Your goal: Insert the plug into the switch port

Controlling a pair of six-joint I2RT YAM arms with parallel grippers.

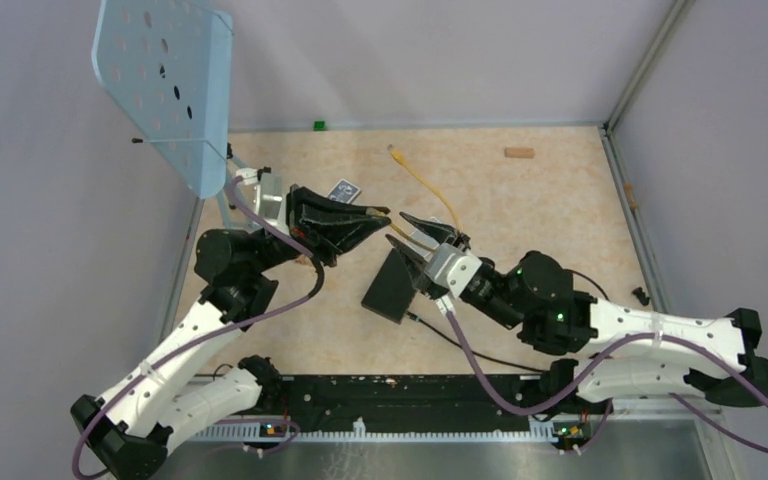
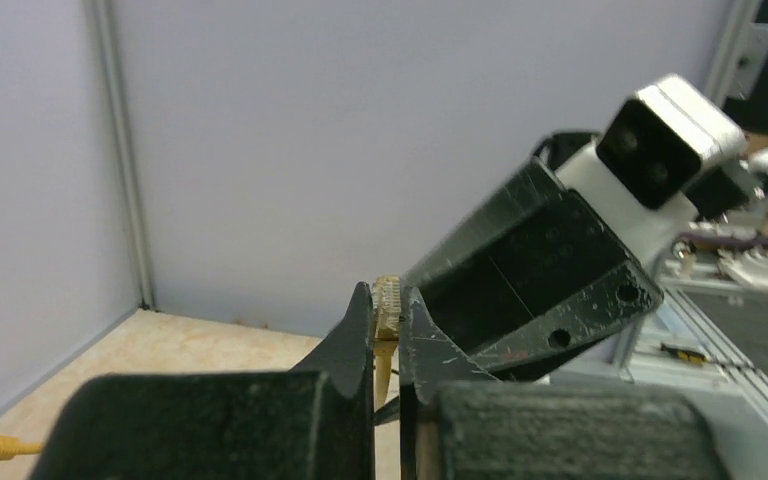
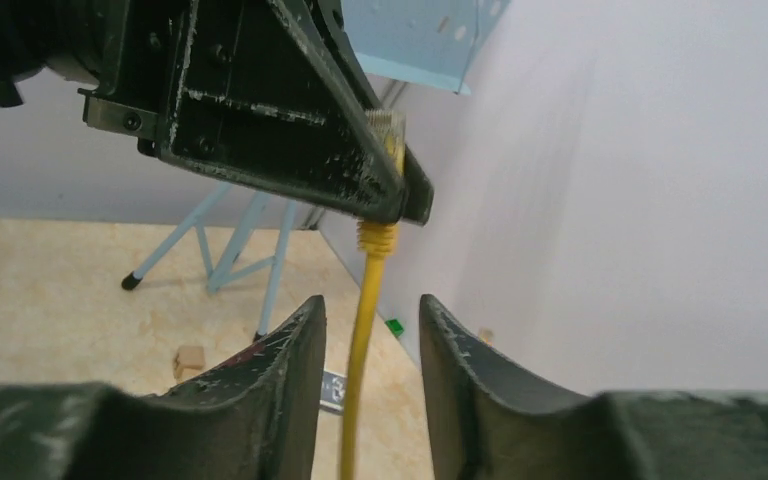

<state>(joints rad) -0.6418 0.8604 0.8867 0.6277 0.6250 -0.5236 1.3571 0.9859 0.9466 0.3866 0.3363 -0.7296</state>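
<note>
Slippage worries me most: my left gripper [image 2: 388,296] pinches the plug [image 3: 387,126] only at its fingertips, mid-frame in the overhead view, while the right gripper [image 3: 371,312] stands open astride the yellow cable [image 3: 363,360]. The black box [image 1: 392,286] lies flat just below them, its port unseen. Any tug on the cable could twist the plug off line.

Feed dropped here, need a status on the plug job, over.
Left gripper shut on plug. Right gripper open, fingers straddling yellow cable. Black switch box on table, unheld, port not visible.
</note>
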